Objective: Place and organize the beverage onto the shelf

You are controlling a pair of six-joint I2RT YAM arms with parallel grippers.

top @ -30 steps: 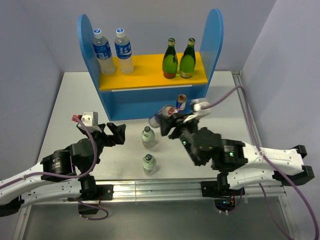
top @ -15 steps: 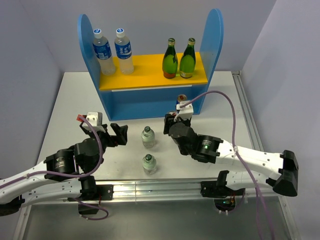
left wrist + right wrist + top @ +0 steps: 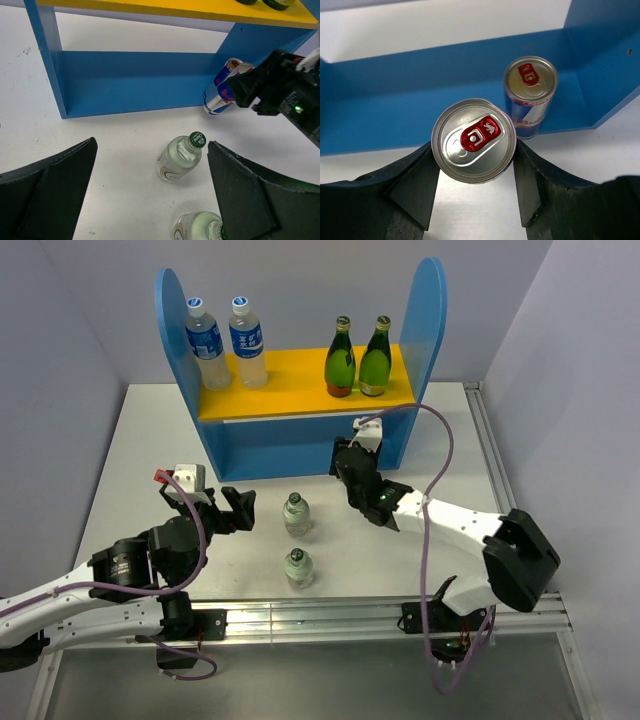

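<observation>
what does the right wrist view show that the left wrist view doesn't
Only the right wrist view: the lids and red tabs of both cans from above, with the right claw closed around the nearer can and the other can standing by the right panel of the shelf. Only the left wrist view: two clear green-capped bottles on the table, the yellow upper board, and the open left claw. Both: the two cans and the blue shelf.
</observation>
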